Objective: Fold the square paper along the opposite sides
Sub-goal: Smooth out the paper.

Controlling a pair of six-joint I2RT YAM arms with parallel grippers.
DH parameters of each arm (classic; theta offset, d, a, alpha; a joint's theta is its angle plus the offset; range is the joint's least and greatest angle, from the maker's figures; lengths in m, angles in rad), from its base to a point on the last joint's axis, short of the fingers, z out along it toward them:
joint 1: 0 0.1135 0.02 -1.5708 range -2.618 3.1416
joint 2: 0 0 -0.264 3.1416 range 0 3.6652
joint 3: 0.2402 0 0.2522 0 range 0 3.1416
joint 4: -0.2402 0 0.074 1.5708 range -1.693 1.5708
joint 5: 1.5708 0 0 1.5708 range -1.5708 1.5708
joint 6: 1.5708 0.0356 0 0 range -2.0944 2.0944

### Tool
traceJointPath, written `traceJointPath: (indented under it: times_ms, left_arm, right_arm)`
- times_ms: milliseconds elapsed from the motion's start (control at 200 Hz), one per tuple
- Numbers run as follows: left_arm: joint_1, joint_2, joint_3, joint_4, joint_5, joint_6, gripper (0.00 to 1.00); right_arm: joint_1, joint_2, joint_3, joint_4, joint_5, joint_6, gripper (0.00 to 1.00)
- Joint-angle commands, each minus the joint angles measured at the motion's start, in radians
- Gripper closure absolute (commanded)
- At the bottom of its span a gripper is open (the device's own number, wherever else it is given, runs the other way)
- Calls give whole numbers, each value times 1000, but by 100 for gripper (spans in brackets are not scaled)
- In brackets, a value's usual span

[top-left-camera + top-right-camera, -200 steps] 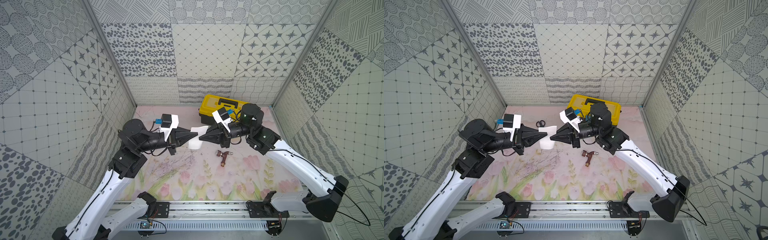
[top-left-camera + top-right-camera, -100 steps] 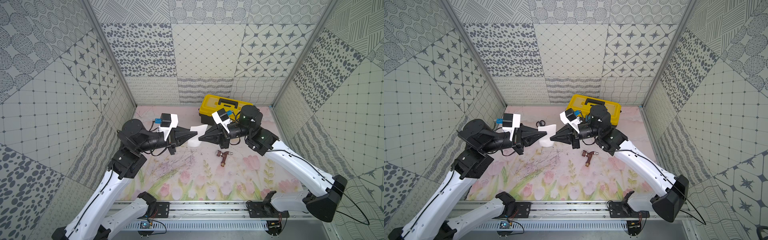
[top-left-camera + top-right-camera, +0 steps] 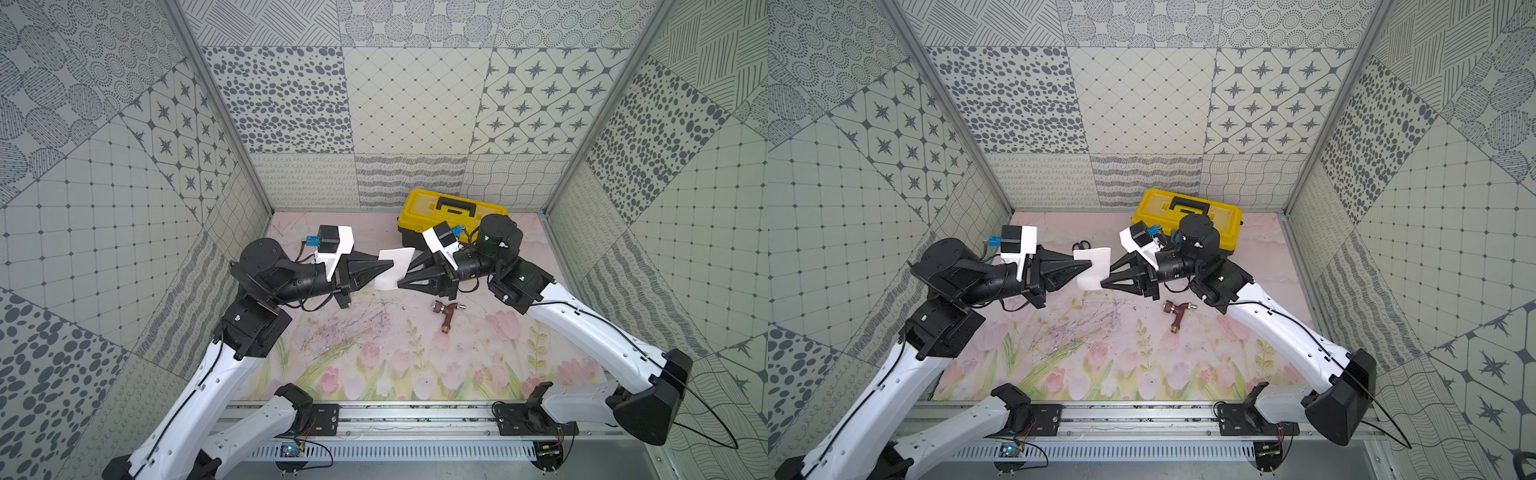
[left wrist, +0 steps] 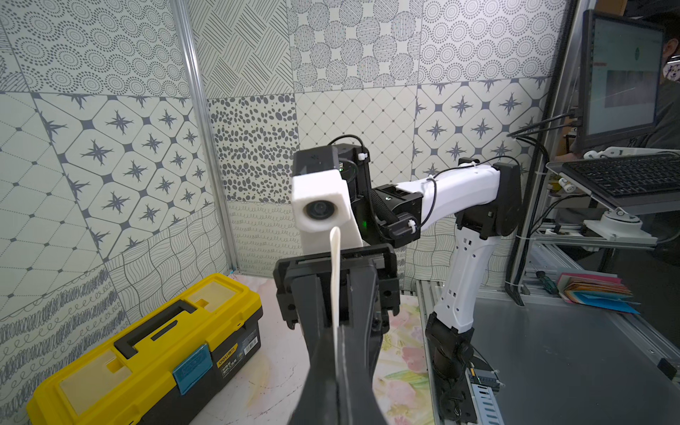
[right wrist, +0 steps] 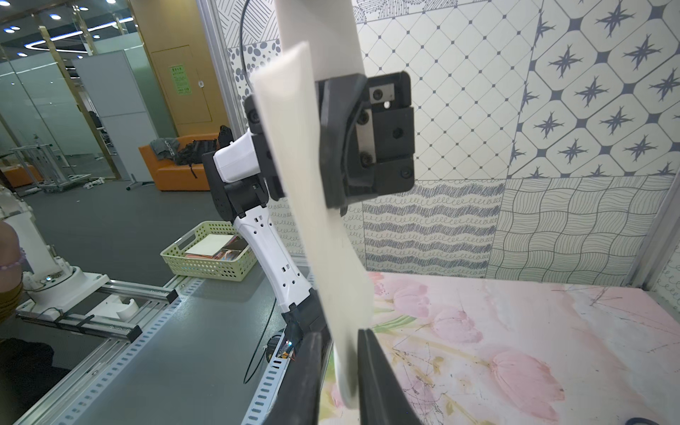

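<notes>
Square paper point(image 3: 399, 258), light and limp, possibly already folded, hangs pinched by left gripper point(image 3: 388, 264) only, with right gripper point(image 3: 402, 284) open at the opposite edge.

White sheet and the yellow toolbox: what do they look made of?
square paper: looks like thin matte white paper; edge-on in the left wrist view it is a sliver and bows slightly.
yellow toolbox: probably moulded plastic, with a slightly glossy yellow lid over a black base, a black handle, clear lid windows and a blue latch.
</notes>
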Motion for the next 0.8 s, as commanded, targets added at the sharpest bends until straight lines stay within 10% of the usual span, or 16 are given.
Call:
traceJointPath:
  times_ms: [0,435,510,560,795]
  left_arm:
    - [-1,-3,17,91,2,-11,100]
    - [-1,-9,16,88,-4,-6,100]
    - [-1,-10,16,88,-5,-6,100]
    - [-1,-11,16,88,-6,-6,100]
    - [-1,-13,16,86,-9,-2,100]
  right_arm:
    - [7,-7,-16,14,7,3,100]
    - [19,-14,-36,15,24,-3,100]
    - [19,-11,-40,16,17,-9,83]
    - [19,-9,-44,20,26,-2,100]
    - [24,-19,-53,20,23,-8,100]
